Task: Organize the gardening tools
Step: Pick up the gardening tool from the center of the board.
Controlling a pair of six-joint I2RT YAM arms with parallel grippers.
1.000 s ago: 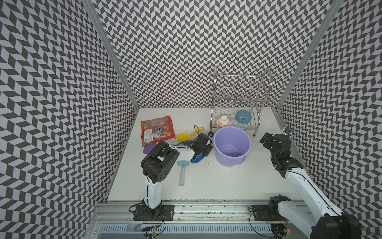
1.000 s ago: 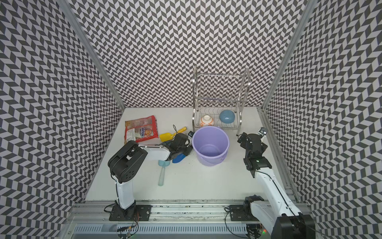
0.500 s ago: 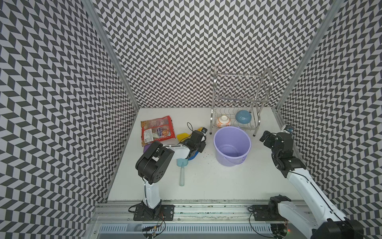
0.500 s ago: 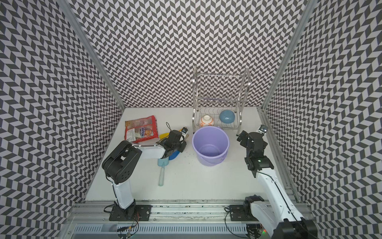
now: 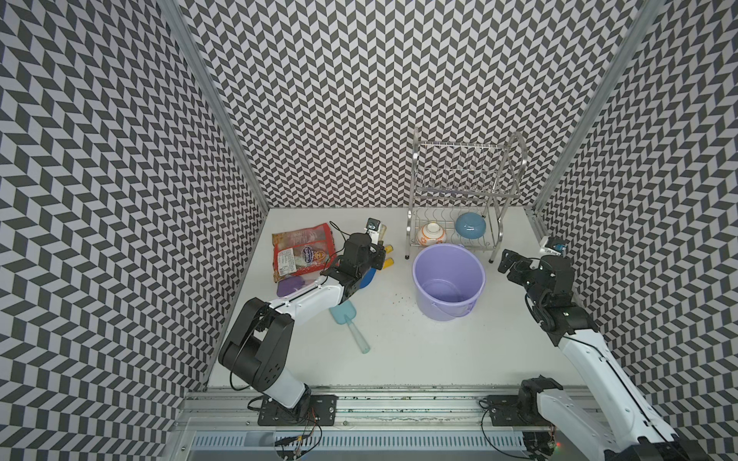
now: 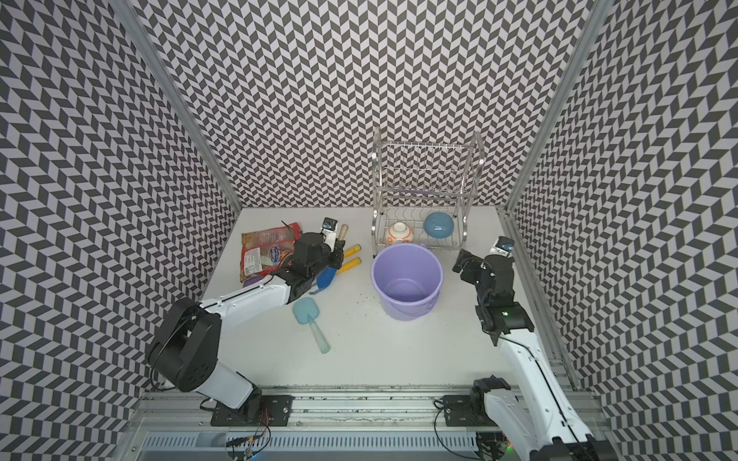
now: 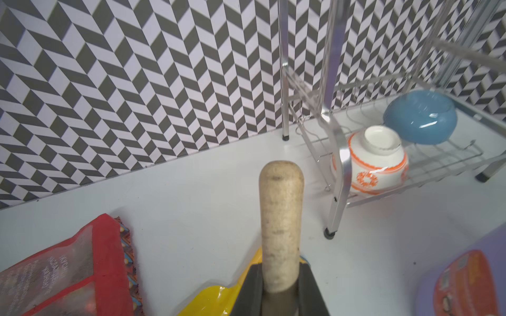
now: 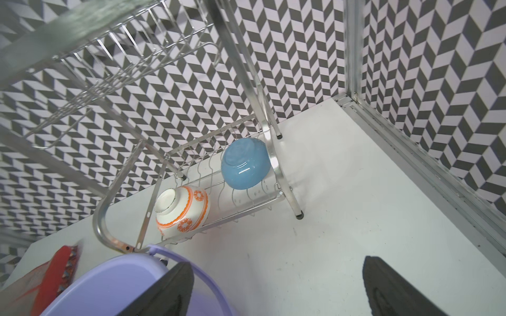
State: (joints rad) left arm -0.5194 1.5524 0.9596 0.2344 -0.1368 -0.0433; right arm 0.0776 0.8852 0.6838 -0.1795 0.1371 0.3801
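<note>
One tool, the trowel [image 7: 280, 219], is clamped by its wooden handle in the left gripper [image 7: 279, 276], probably to be carried to the bucket [image 5: 449, 255]. The spade [image 5: 347, 319], purple scoop [image 5: 289, 286] and yellow scoop [image 7: 213, 298] lie left of the bucket. Right of it, the right gripper [image 5: 509, 265] hangs wide open and holds nothing.

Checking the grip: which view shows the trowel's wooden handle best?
Left wrist view: the wooden handle sits centred, clamped in the left pincer. Both top views show only its tip; right wrist view, nothing.
</note>
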